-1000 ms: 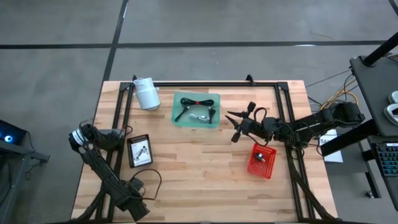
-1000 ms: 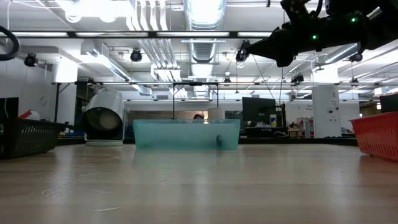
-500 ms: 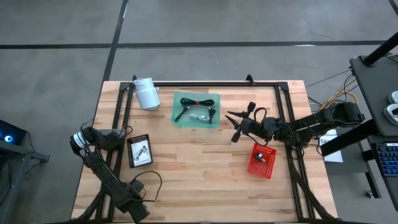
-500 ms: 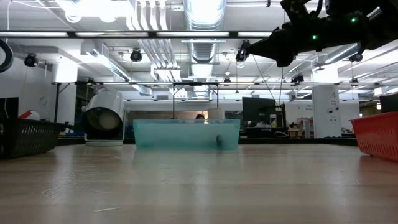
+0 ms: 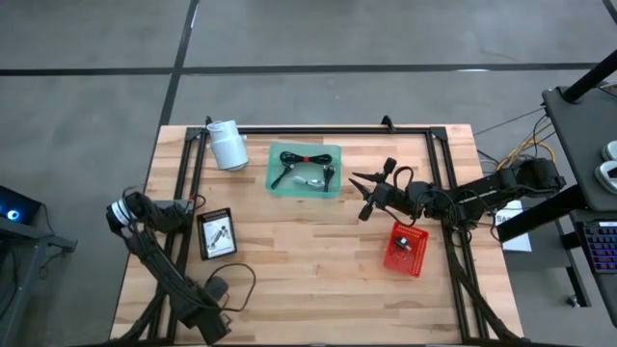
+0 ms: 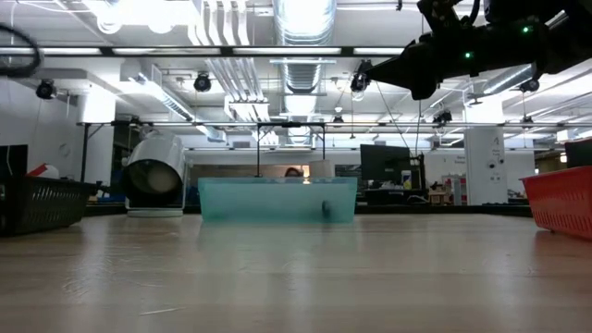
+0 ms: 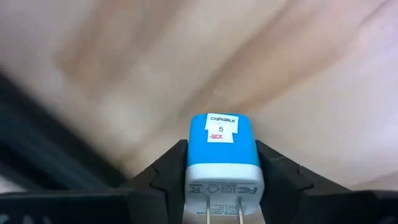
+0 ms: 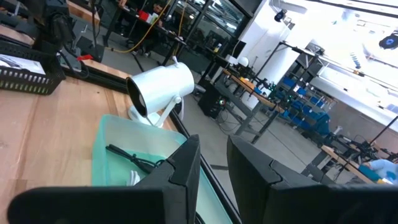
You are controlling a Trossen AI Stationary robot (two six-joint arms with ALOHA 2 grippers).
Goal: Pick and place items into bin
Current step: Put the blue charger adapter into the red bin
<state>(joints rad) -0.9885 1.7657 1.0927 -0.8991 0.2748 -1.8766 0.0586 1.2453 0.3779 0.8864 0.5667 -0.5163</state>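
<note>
Between the fingers of my left gripper [image 7: 222, 152] is a small blue charger [image 7: 221, 144] with a white prong end and a white label. The gripper is shut on it and stands near the table's left edge [image 5: 185, 208], beside the black bin [image 5: 217, 234]. The charger is hidden in the high view. My right gripper [image 5: 362, 197] hangs above the table between the teal bin [image 5: 305, 171] and the red bin [image 5: 406, 249]. Its fingers [image 8: 213, 163] stand slightly apart with nothing between them. Black cables and a pale packet lie in the teal bin. My left gripper pinches the charger between its two fingers, one on each blue side face [image 7: 191, 163], near the white prong end. The prongs point back toward the wrist and the labelled end points away. Whether the charger touches the table cannot be told.
A white cylinder [image 5: 228, 145] lies at the far left, by the black frame rail [image 5: 318, 130] that runs round the table. The black bin holds a pale packet and the red bin holds a small dark item. Bare wood lies across the table's near half [image 5: 308, 289].
My left arm and its cable have shifted a little near the table's left edge; which way the gripper has gone cannot be told. My right arm has kept still.
</note>
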